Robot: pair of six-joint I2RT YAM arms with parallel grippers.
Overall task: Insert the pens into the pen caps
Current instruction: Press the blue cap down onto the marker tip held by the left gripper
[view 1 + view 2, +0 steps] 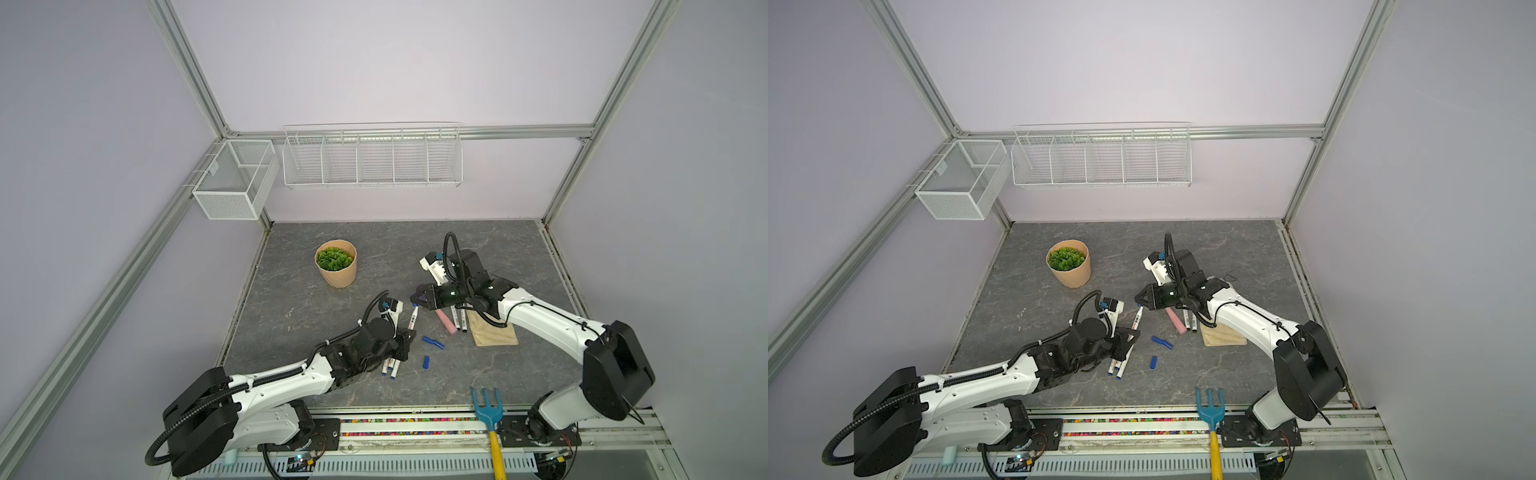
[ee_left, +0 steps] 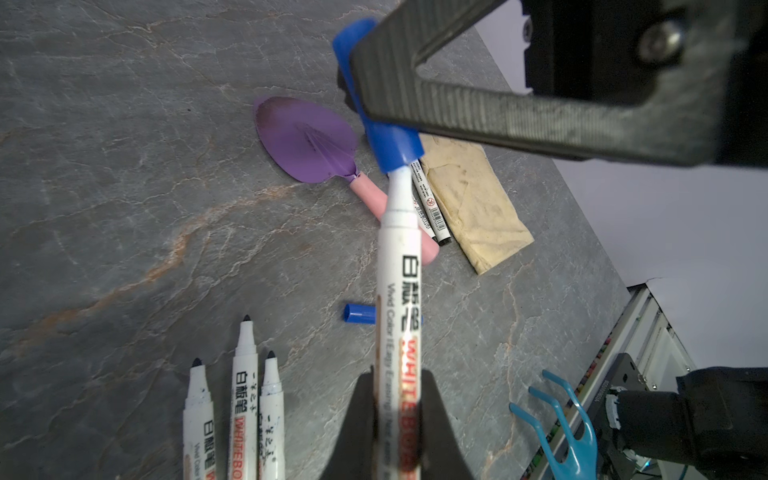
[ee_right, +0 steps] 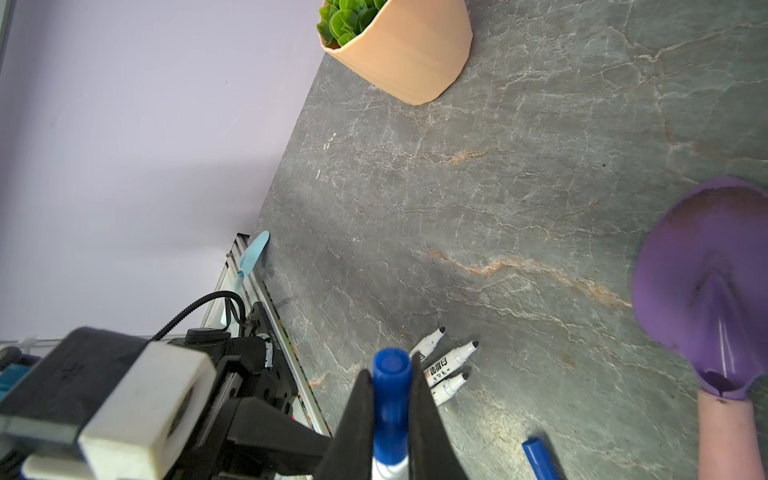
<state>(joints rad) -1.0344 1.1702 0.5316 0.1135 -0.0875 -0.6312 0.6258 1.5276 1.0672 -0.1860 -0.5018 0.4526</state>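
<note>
The left gripper is clamping down on a white pen, holding the barrel clear of the table and pointing it at the right gripper; that one is pinching a blue cap between narrow jaws; in the left wrist view the cap is sitting over the pen's nib, with the white neck showing just below it; three uncapped pens are lying side by side on the stone beneath the left wrist; two more pens are lying along the pink handle of the purple trowel, just beside a tan cloth; loose blue caps are resting on the table between the two arms, apart from every pen.
</note>
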